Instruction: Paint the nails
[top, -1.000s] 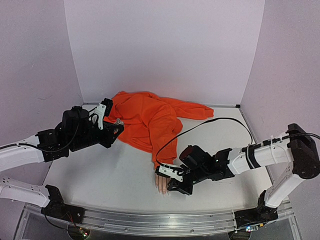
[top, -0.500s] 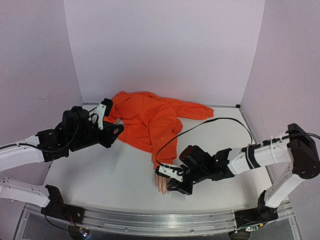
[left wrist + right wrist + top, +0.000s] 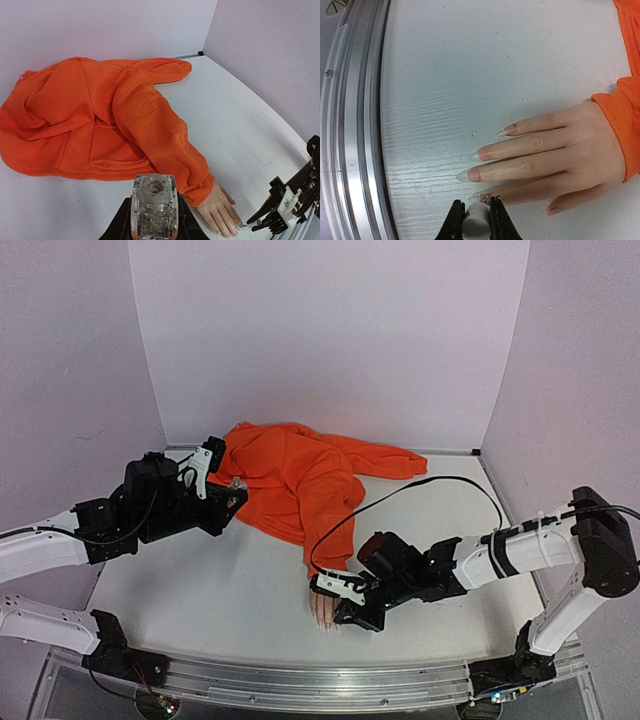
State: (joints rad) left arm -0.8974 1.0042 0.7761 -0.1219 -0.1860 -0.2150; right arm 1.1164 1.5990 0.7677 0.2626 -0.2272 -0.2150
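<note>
The mannequin hand lies palm down on the white table, its orange sleeve cuff at the wrist. Its long pale glossy nails point toward the front rail. My right gripper is shut on a white brush cap. The glittery tip touches the nail of the finger beside the thumb. In the top view the right gripper is at the fingertips of the hand. My left gripper is shut on an open clear glitter bottle and holds it upright, off to the left.
The orange hoodie lies spread across the back of the table. A black cable loops over the table behind the right arm. The metal rail runs along the front edge just past the fingertips. White walls enclose three sides.
The right gripper has edged slightly left along the fingertips. The left arm and the bottle have not moved.
</note>
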